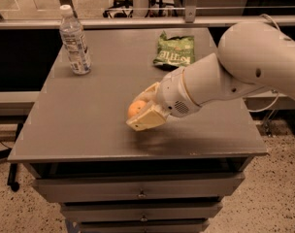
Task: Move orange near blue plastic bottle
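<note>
The orange (136, 108) sits between the cream fingers of my gripper (140, 111), over the front middle of the grey table (79, 125). The gripper is shut on it and reaches in from the right on the big white arm (244, 67). Whether the orange touches the tabletop or hangs just above it cannot be told. The blue plastic bottle (74, 41), clear with a white cap and pale label, stands upright at the table's far left corner, well away from the orange.
A green chip bag (174, 51) lies flat at the back right of the table. Drawers (138, 193) sit under the front edge. A railing and a chair base show behind the table.
</note>
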Motion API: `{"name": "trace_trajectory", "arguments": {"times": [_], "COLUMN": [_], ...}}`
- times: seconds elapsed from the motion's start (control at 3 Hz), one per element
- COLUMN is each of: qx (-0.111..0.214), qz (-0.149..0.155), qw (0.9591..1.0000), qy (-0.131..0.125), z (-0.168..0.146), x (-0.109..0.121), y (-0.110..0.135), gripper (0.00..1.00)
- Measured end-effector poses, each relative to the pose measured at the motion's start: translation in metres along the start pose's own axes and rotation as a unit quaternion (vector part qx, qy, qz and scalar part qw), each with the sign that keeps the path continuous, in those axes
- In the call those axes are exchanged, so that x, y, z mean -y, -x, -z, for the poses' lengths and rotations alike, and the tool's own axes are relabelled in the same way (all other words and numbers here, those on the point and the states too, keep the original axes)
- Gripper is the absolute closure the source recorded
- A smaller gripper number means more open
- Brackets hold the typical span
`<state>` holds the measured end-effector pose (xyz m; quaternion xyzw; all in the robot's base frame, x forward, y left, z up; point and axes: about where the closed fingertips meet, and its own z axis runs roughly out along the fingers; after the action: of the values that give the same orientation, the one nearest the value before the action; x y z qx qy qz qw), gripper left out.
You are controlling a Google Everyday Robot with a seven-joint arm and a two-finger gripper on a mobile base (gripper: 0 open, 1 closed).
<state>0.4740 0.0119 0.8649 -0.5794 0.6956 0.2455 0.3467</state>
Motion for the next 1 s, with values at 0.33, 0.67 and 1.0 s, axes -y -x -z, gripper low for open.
{"name": "trace_trajectory", "arguments": {"times": [0.33,0.67,1.0], "qx": [0.000,0.012,0.031], "qz": [0.000,0.011,0.027], "qw": [1.0000,0.9999,0.9991], "qy": [0.000,0.000,-0.010], "z": [0.000,-0.018,-0.041], "x": [0.000,0.016,0.058], "y": [0.000,0.009,0.020], "gripper": [1.00,1.00,1.00]}}
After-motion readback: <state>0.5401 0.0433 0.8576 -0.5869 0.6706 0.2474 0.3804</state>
